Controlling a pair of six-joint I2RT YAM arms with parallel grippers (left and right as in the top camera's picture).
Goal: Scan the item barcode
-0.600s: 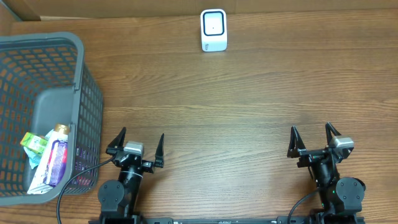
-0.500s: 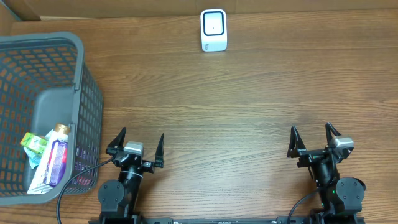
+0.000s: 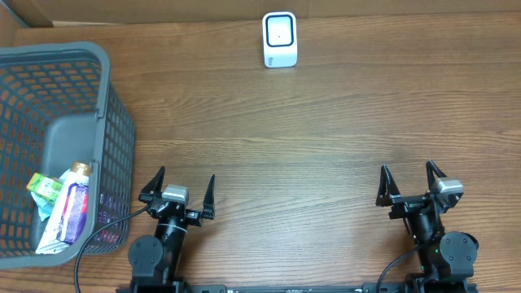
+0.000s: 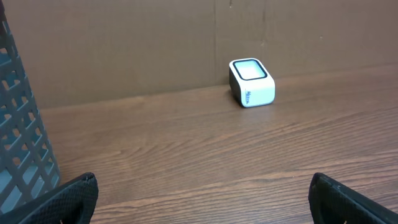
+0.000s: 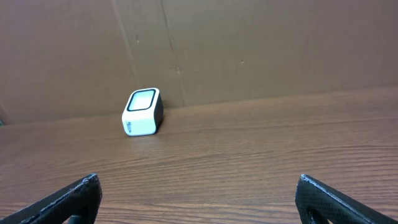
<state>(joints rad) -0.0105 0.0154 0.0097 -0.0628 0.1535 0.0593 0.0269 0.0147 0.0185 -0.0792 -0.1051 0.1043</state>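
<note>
Both claws stood fully spread and held nothing. The left claw (image 3: pixel 186 182) sat near the counter's (image 3: pixel 309 155) near edge, left of centre, and the right claw (image 3: pixel 407 174) near the same edge towards the right corner. In each wrist view the dark fingertips (image 4: pixel 68 198) framed only bare wood, with nothing between them.

The things to be scanned lay in the grey basket (image 3: pixel 98 61) at the counter's left edge. A purple-and-white tube (image 3: pixel 73 210) rested on the basket floor at its near end. A green packet (image 3: pixel 45 185) lay just beside it, on the side away from the arms. The tube's long axis ran roughly from near edge to far edge, leaning a little, with its pale cap towards the far edge. No barcode could be made out on either.

The scanner (image 3: pixel 279 39) stood at the middle of the far edge, against the cardboard wall, well apart from the basket and from both claws. Its window faced up and towards the arms.

The left claw was plainly the nearer one. The tube lay just to its left, beyond the basket's mesh wall, while the right claw was the whole counter away. In my judgement the pick fell to the left arm, which would have to rise over the rim and close across the tube's narrow width, not along its length.
</note>
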